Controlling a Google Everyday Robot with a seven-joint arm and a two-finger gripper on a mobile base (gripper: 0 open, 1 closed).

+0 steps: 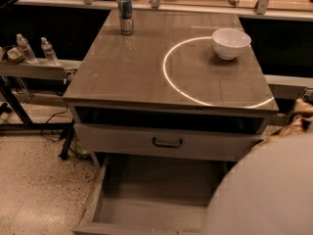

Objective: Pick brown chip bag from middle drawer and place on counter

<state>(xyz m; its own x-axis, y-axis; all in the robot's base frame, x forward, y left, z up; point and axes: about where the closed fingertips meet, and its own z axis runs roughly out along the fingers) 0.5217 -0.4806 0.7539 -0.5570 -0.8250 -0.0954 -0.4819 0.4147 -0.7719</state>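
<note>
The brown chip bag [299, 112] shows only as crumpled tan and brown scraps at the right edge, beside the counter's front right corner and above floor level. My arm's pale rounded bulk [266, 190] fills the lower right. It hides my gripper, which lies somewhere by the bag. The middle drawer [146, 199] is pulled out below the cabinet, and the grey floor that shows is bare. The arm covers its right part. The counter [146, 67] carries a bright ring of light.
A white bowl [231, 43] stands at the counter's back right, on the ring. A drink can [125, 14] stands at the back left. A closed drawer front with a dark handle [167, 142] sits above the open drawer. Bottles [24, 48] stand on a left shelf.
</note>
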